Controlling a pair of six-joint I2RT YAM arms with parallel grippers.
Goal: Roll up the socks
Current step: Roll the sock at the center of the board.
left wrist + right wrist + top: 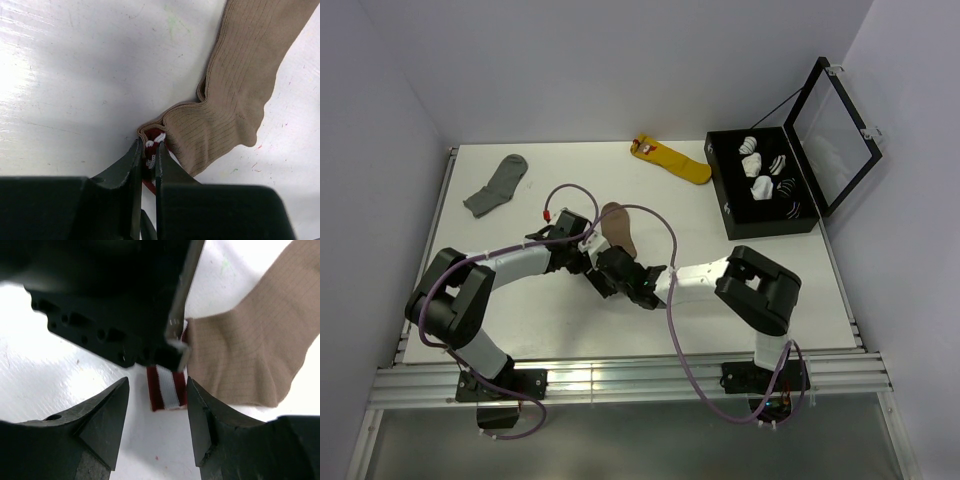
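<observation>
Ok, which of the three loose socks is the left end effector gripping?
The tan-brown sock, its red-and-white striped cuff in the left end effector; the grey sock and yellow sock lie untouched farther back.

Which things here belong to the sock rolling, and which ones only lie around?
In the job:
- tan sock with striped cuff
- left tool, shut on that cuff
- right tool, open at the cuff

Lying about:
- grey sock
- yellow sock
- black box holding rolled socks
</observation>
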